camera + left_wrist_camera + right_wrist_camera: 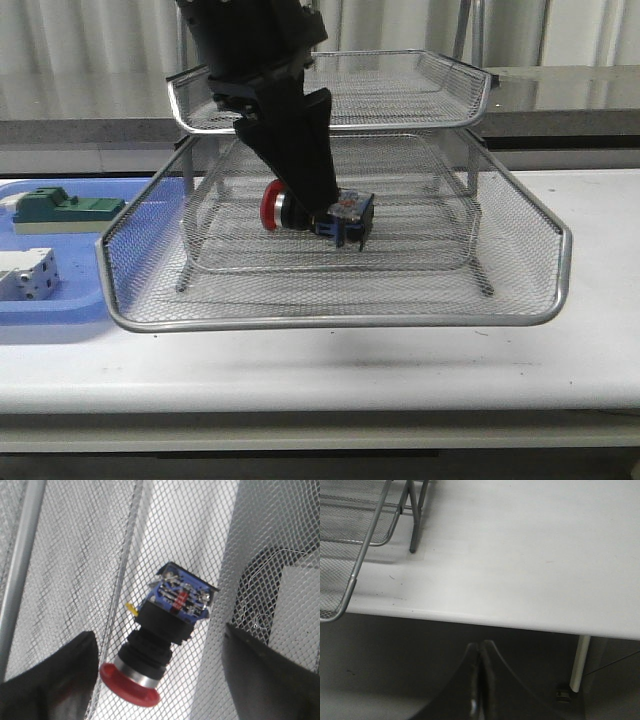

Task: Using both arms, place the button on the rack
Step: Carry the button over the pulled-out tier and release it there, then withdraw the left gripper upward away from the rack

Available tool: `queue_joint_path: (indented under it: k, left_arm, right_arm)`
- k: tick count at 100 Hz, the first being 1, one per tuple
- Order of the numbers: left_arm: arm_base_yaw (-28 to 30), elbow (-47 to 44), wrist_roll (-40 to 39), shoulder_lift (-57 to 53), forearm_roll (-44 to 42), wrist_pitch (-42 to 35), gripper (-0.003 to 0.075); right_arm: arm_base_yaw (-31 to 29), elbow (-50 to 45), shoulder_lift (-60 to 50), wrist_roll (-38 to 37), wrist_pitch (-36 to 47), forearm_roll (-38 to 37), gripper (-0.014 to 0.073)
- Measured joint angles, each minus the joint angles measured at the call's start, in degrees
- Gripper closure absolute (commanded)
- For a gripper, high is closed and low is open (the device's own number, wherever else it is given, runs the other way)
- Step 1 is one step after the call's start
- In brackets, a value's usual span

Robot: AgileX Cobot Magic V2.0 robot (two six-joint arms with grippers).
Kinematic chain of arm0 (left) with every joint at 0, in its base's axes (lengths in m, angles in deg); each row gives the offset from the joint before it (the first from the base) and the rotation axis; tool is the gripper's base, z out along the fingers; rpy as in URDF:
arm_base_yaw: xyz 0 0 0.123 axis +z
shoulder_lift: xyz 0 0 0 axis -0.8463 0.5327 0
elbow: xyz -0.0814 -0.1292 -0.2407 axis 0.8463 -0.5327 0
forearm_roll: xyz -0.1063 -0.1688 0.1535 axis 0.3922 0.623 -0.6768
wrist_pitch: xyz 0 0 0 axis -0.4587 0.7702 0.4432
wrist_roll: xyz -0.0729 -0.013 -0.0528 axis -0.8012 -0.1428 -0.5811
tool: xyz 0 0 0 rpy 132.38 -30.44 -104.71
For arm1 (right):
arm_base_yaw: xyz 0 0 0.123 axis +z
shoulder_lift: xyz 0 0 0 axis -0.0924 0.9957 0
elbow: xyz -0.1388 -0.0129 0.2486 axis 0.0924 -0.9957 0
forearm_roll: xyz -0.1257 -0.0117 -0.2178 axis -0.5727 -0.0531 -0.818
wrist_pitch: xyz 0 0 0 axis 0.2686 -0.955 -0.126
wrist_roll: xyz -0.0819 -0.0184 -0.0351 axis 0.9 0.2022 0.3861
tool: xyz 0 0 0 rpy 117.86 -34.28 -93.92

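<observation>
In the front view the rack (520, 240) fills the middle of the frame, and the left arm (270, 80) comes down from the upper left into its lower tray. The button (318, 212) lies on its side on the mesh of this tray, near the centre of the picture, with the red head pointing to the left and the blue-black body to the right. The left wrist view shows the button (160, 640) lying on the mesh, red head toward the lower part of the frame. The left gripper (160, 680) has its fingers (55, 675) spread apart, one on each side of the button, and neither finger touches it. In the right wrist view, the right gripper (480, 680) has its two fingers pressed together with nothing between them, at the bottom centre, off the front edge of the white table (520, 555). At the left edge of the front view a blue tray (60, 300) holds a green block (65, 208) and a white-grey part (28, 272).
</observation>
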Motion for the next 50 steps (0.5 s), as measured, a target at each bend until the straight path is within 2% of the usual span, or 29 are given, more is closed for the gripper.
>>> queue_joint_path:
  k: [40, 50]
  left_arm:
    - [0.0, 5.17, -2.98, -3.52, 2.46, 6.56, 0.0211]
    - [1.19, 5.64, -3.87, -6.87, 2.35, 7.7, 0.0243]
  right_arm:
    - [0.0, 0.0, 0.0, 0.0, 0.0, 0.0, 0.0664]
    - [0.0, 0.0, 0.0, 0.0, 0.0, 0.0, 0.0664]
